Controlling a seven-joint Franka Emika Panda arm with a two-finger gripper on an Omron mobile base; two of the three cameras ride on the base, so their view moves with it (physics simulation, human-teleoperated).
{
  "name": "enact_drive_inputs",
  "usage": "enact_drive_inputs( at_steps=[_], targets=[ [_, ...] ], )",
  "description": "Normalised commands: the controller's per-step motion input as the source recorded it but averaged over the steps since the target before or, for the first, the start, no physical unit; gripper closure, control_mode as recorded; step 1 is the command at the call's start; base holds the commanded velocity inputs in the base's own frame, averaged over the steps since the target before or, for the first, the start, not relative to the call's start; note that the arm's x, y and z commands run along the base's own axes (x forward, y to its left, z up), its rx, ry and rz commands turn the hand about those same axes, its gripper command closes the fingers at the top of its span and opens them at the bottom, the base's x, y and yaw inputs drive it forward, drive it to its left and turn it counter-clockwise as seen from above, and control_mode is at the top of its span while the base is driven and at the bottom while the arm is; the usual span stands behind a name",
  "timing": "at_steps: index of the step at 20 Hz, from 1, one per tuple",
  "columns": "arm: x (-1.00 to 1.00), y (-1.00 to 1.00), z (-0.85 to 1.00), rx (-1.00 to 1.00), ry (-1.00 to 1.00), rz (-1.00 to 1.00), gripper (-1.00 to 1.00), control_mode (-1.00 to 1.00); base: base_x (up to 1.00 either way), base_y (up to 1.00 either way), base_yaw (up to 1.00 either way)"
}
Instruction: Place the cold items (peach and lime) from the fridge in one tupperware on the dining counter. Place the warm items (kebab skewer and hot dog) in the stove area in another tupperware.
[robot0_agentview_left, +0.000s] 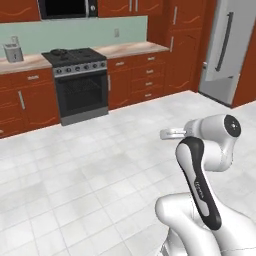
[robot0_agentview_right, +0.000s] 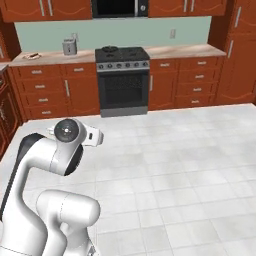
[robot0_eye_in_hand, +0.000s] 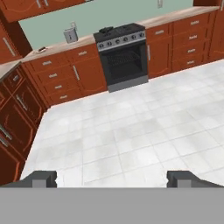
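The stove area (robot0_eye_in_hand: 121, 43) stands well ahead of the pincer (robot0_eye_in_hand: 111, 178), across bare floor; fingers spread wide, empty, arm folded low.

We see glossy red-brown wood on the cabinets (robot0_agentview_right: 45, 90), a dark stove (robot0_agentview_right: 123, 80) with a metal-grey control band, and a smooth light stone-look worktop (robot0_agentview_right: 185, 50). The floor (robot0_agentview_right: 190, 165) is pale tile with a soft sheen; the fridge (robot0_agentview_left: 222, 50) looks brushed grey metal.
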Motion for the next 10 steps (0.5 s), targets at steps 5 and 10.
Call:
enact_drive_inputs(
  at_steps=[5,10],
  targets=[
    [0.0,0.0,0.0,0.0,0.0,0.0,-1.0,1.0,1.0,-0.35,0.19],
    [0.0,0.0,0.0,0.0,0.0,0.0,-1.0,1.0,1.0,-0.27,0.17]
  ],
)
